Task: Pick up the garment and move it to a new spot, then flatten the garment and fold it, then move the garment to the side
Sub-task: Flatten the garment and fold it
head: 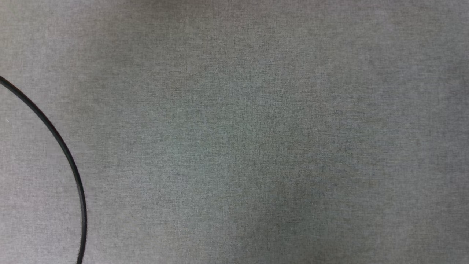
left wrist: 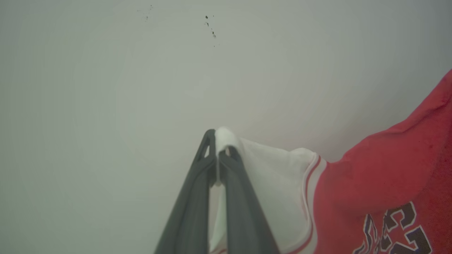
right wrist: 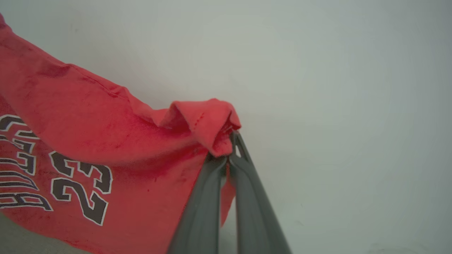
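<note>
Red jersey-style garment (left wrist: 381, 169) with white short sleeves and black white-edged "23" print (right wrist: 79, 187) hangs off the surface, strung between both pincers against a plain pale backdrop. Left pincer (left wrist: 218, 154) is clamped together on a small nub of the white sleeve (left wrist: 272, 176), and cloth barely pokes past the tips. Right pincer (right wrist: 229, 151) is clamped on a bunched wad of red cloth.

Risks, as a judgement:
- The left hold looks thin. Any tug while spreading could pull the sleeve out and drop that side.
- The holds don't match, sleeve tip against red wad, so the garment would likely land skewed or twisted.
- The bunched red fold may go down doubled and leave a crease to flatten.
- A thin black cable (head: 62, 146) curves over the left of the grey woven tabletop (head: 234, 132). Cloth laid there could drape over it and snag.
</note>
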You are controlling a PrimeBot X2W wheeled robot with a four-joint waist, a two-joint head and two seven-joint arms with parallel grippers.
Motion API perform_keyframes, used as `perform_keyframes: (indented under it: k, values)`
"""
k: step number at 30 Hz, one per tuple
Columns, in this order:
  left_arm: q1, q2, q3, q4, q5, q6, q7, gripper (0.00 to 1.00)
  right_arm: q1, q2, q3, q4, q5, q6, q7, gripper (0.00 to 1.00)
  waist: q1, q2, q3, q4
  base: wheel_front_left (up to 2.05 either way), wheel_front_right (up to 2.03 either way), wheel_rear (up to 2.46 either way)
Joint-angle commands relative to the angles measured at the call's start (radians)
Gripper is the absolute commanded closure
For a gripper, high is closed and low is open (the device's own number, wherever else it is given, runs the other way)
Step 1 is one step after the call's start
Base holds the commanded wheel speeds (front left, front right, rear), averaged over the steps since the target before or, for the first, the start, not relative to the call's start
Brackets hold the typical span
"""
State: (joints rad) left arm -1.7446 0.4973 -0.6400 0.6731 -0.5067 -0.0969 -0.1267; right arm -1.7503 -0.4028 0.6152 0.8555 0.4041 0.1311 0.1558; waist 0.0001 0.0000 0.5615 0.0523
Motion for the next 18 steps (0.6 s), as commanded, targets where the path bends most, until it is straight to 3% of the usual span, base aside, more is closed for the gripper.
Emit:
perform_keyframes:
  k: [1, 9, 18]
  values:
    - [0.027, 0.001, -0.004, 0.005, -0.007, -0.001, -0.012, 1.00, 0.021, 0.009, 0.011, 0.007, 0.007, -0.001, -0.012, 1.00, -0.0001, 0.0000, -0.003, -0.002, 0.00, 0.00, 0.00]
    - [0.256, -0.012, -0.050, 0.024, -0.050, -0.014, -0.072, 1.00, 0.209, 0.030, 0.112, 0.041, 0.087, -0.001, -0.069, 1.00, -0.0001, 0.0000, -0.042, -0.002, 0.00, 0.00, 0.00]
    - [0.581, 0.024, -0.095, -0.050, -0.087, 0.007, -0.097, 1.00, 0.446, -0.039, 0.270, -0.034, 0.204, -0.001, -0.111, 1.00, -0.0001, 0.0000, -0.131, -0.002, 0.00, 0.00, 0.00]
